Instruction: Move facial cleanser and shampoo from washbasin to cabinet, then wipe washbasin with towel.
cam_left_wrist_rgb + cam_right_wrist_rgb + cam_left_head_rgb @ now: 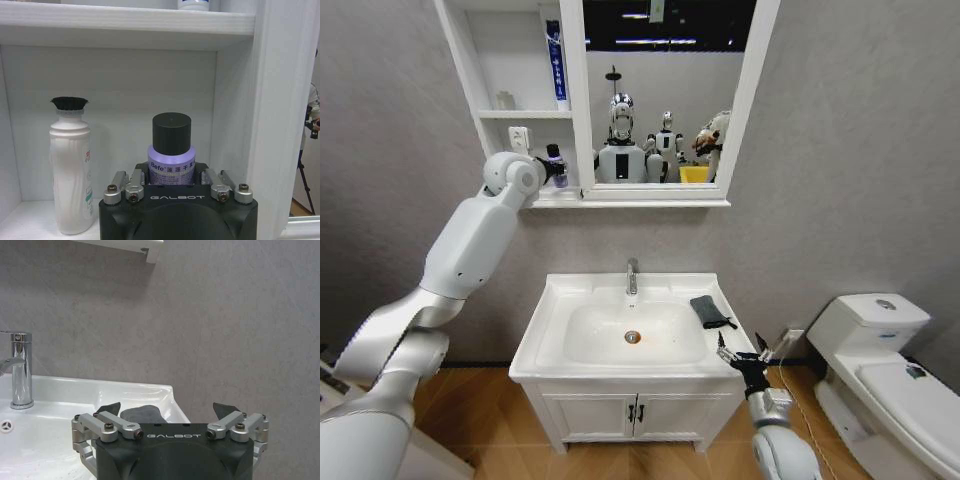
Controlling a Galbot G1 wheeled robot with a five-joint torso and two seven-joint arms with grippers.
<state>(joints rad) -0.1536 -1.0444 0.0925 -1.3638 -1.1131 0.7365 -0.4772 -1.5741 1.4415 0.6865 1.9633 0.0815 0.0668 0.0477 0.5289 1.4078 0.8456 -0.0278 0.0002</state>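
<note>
Here, a purple bottle (pixel 171 159) is being held upright on the lowest shelf of the cabinet (pixel 570 120) by the left end effector (pixel 172 180).

Its long axis is being kept vertical, black cap uppermost, with the fingers clenched on its body; a white bottle (pixel 71 170) is standing upright just beside it, and a blue tube (pixel 553 62) is standing on the shelf above. The grey wall is being faced, the washbasin (pixel 550 350) lying below and a toilet (pixel 880 350) at the right. The left arm is being stretched up to the shelf. The right end effector (pixel 167 412) is being held released at the washbasin's right edge, near the dark towel (pixel 711 310).
</note>
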